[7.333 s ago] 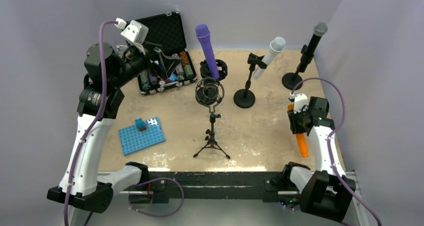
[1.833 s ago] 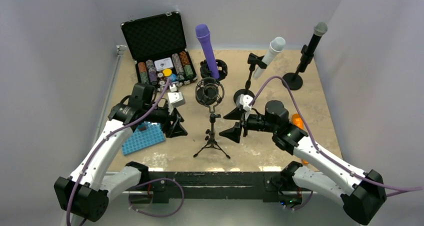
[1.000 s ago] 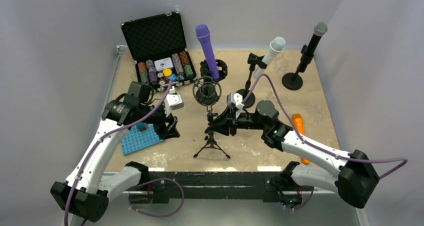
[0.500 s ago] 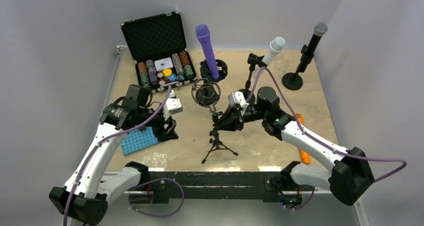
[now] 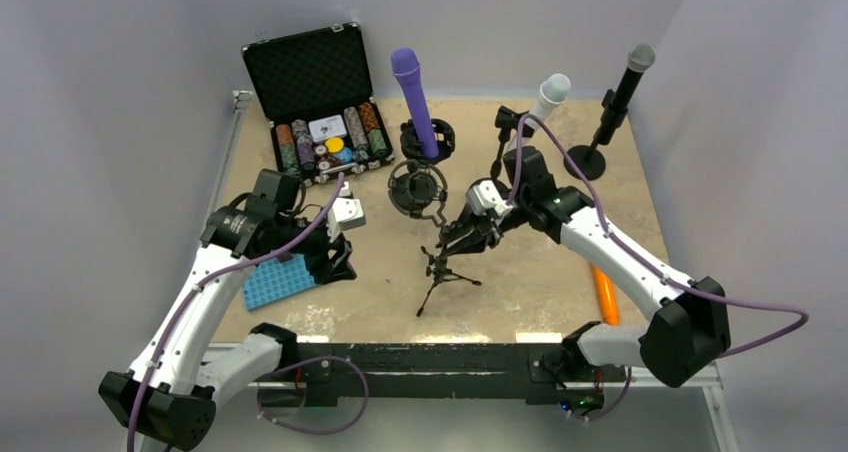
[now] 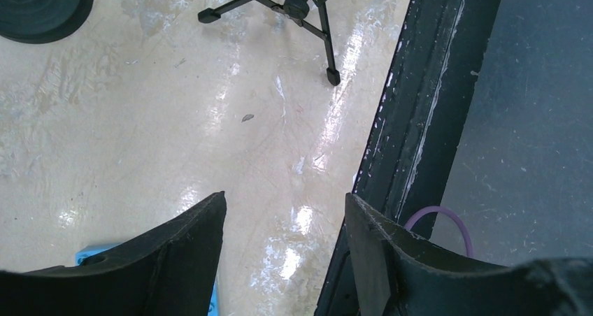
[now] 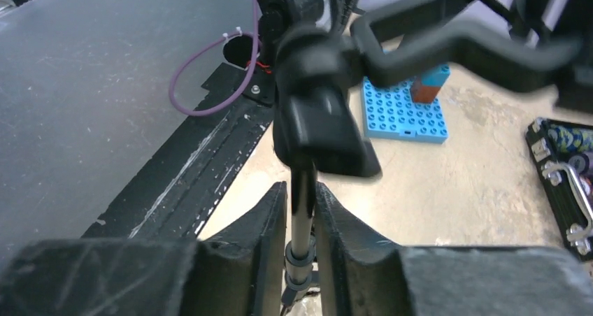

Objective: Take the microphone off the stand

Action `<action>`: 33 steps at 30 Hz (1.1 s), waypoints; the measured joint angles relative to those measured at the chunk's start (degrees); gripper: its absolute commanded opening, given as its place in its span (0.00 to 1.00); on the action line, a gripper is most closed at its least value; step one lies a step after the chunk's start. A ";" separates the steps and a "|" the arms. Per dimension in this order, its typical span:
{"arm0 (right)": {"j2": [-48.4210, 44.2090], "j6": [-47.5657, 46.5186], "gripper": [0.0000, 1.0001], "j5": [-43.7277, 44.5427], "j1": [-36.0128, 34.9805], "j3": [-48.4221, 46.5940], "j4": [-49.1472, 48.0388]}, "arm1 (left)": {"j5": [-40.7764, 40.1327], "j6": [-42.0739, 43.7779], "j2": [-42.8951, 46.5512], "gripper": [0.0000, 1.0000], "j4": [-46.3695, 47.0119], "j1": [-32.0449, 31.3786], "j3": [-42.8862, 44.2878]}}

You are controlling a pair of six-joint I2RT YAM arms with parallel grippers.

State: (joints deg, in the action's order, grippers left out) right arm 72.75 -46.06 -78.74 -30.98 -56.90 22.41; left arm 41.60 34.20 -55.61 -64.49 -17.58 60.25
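The right fingers [image 7: 269,221] clamp the pole [image 7: 303,190] of the tilted tripod stand [image 5: 441,264]; the left fingers [image 6: 185,249] hang open; best to level it with a firm grip.

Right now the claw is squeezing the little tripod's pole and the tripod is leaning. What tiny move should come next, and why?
Probably lower the tripod stand until its feet sit flat, clear of the purple microphone. The right claw is shut on its thin pole, and the stand leans, so it could topple or bump something. The left claw is open and holds nothing.
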 measured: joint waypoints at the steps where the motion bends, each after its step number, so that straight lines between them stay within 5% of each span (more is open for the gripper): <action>1: 0.68 -1.62 0.36 -0.31 0.59 -0.92 2.16 | 0.04 0.02 -0.04 0.67 0.00 0.00 0.00; 4: 2.21 -4.26 0.49 -0.57 2.03 -3.52 5.86 | 0.17 0.02 -0.17 0.66 0.04 0.00 -0.02; 18: 1.75 -4.81 0.74 4.02 4.66 -5.95 13.86 | 3.54 -1.27 0.66 0.67 3.17 0.00 -2.75; 33: -15.56 16.39 0.83 22.40 9.86 -6.29 12.90 | 11.87 -18.80 -3.82 0.65 31.50 -0.46 -11.96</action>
State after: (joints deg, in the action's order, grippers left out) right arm 57.19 -29.67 -56.34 -21.12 -63.20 35.31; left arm 53.47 15.40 -59.44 -32.99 -18.04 48.29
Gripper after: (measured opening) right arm 0.830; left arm 0.650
